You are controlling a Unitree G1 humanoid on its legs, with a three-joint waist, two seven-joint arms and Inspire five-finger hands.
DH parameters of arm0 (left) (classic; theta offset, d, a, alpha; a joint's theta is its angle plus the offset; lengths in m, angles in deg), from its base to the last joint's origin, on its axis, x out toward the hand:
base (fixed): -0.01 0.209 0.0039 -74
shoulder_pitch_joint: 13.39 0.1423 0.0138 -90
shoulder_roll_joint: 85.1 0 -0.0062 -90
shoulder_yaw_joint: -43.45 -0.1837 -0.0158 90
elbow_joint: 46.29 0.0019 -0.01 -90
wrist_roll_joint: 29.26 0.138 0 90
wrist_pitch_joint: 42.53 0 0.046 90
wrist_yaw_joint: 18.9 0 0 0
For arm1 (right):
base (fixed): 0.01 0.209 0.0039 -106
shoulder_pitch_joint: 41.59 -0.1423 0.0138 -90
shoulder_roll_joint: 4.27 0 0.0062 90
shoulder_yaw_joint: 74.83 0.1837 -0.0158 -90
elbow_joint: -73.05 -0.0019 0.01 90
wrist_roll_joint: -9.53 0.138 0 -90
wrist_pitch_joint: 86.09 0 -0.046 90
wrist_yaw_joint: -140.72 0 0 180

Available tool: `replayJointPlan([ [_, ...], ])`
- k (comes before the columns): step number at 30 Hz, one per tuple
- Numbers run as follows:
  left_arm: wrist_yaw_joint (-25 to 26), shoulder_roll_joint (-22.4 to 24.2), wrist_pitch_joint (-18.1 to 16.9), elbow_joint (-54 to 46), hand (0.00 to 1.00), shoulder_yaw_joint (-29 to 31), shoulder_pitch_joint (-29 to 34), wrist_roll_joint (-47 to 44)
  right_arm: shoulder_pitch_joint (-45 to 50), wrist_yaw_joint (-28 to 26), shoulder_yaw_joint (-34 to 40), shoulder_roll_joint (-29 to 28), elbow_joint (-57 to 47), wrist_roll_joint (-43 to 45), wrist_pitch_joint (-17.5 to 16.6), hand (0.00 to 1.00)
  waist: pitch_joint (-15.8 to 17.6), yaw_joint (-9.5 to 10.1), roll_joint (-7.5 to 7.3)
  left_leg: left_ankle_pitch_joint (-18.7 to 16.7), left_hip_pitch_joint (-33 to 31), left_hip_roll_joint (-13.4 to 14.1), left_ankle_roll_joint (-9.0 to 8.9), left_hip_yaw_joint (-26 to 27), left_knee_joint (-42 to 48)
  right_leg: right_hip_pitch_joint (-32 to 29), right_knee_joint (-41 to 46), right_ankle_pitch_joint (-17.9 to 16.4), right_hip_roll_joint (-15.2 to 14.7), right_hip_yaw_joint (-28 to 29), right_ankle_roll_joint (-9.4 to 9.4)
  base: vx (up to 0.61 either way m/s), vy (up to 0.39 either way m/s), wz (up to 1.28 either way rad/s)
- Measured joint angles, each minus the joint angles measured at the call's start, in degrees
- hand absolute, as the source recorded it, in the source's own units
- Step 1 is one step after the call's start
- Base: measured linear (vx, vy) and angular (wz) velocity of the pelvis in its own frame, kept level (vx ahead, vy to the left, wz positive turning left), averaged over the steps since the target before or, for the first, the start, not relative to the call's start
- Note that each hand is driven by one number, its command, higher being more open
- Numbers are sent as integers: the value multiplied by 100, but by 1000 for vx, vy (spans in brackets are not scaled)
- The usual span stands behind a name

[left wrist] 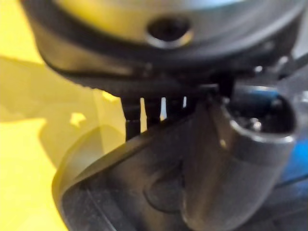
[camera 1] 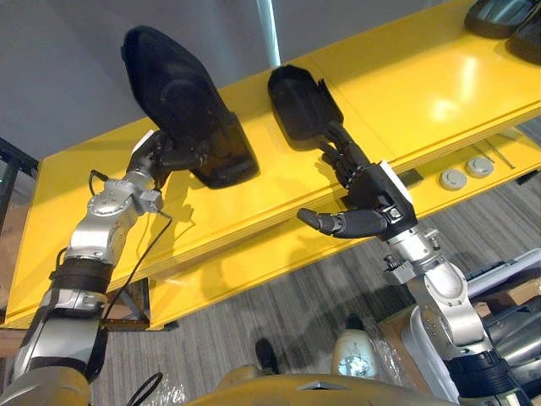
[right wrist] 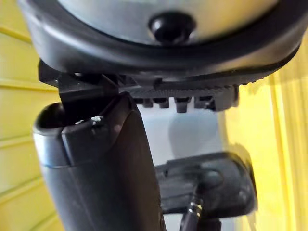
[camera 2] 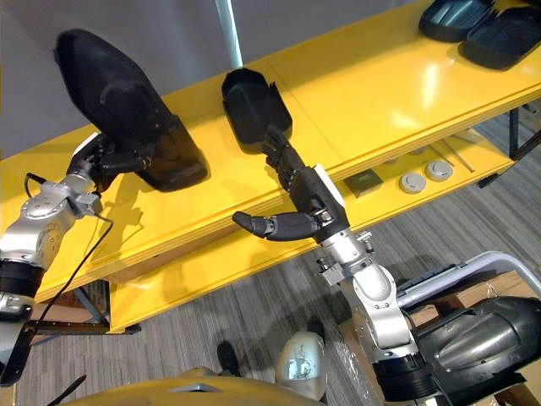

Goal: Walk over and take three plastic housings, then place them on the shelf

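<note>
My left hand [camera 1: 165, 156] is shut on the lower end of a large black plastic housing [camera 1: 182, 101], which it holds tilted up above the yellow shelf [camera 1: 406, 93]. In the left wrist view the thumb [left wrist: 236, 159] curls against that housing [left wrist: 134, 197]. A second, smaller black housing [camera 1: 300, 101] lies on the shelf top. My right hand [camera 1: 372, 190] is open, its straight fingers reaching to the housing's near edge and its thumb [right wrist: 96, 163] spread well away. The right wrist view has that housing [right wrist: 211, 185] past the fingers.
Two more black housings [camera 2: 473, 25] lie at the shelf's far right end. On the lower ledge sit two round grey discs [camera 1: 465, 172] and a small dark square piece [camera 2: 366, 181]. Grey carpet lies below, with boxes at the lower right.
</note>
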Motion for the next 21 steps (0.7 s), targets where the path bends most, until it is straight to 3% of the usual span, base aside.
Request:
replayJointPlan([
  [7, 420, 41, 101, -18, 0, 85, -222, -335, -280, -60, -220, 0, -16, 42, 216, 100, 334, 16, 13, 24, -136, -2, 25, 13, 52, -118, -4, 38, 0, 49, 14, -9, 0, 0],
  [8, 507, 40, 117, -9, 100, 106, -301, -334, -311, -44, -259, 2, -32, 42, 217, 100, 396, 21, 10, 25, -206, 3, 26, 7, 94, -161, -1, 49, -1, 46, 12, -13, -7, 4],
  [14, 859, 41, 517, 216, 100, 215, -632, 62, -540, 212, -510, 13, -215, 38, 229, 100, 754, 20, 1, 36, -326, 11, 41, 3, 149, -235, 2, 83, -3, 41, 13, -6, -5, 2],
  [21, 1103, -10, 478, 473, 100, 166, -1117, 352, -714, 528, -527, 17, -478, 38, 228, 100, 961, 34, -138, -9, -500, 60, 10, -13, 297, -322, 5, 101, 6, 18, -3, 12, -5, 3],
])
